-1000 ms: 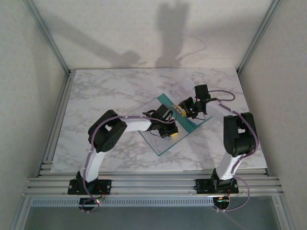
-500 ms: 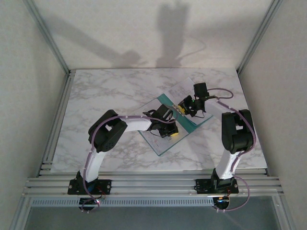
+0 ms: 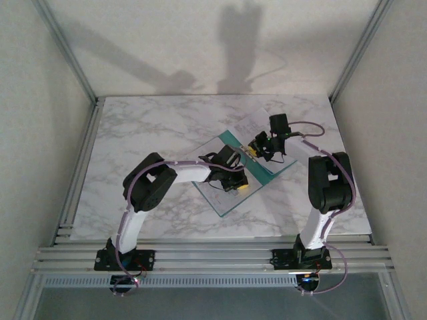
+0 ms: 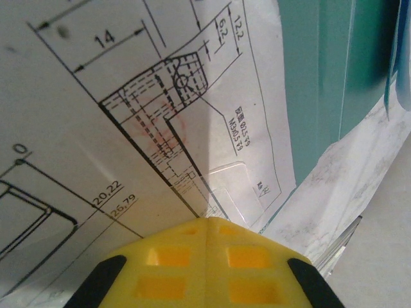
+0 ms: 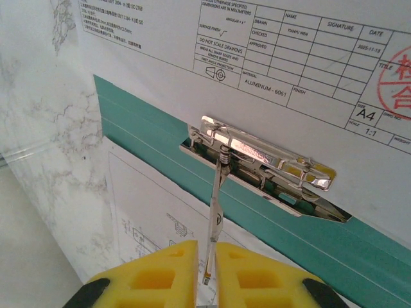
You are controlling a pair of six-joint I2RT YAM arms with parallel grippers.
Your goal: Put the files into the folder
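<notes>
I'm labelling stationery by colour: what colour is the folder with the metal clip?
The folder is plain teal-green, clearest in the right wrist view.

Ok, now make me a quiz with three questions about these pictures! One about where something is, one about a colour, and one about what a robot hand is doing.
1. Where does the silver clip sit?
A. on the teal folder
B. on the bare marble table
C. on a robot arm

2. What colour is the round stamp on the paper sheet?
A. blue
B. red
C. black

3. How is the left gripper?
A. wide open
B. shut
C. holding a cup

Answers:
1. A, because the right wrist view shows the clip fixed on the folder's green band.
2. B, because the stamp's ring and marks are bright red.
3. B, because its yellow pads meet with no gap, resting over a printed drawing.
</notes>
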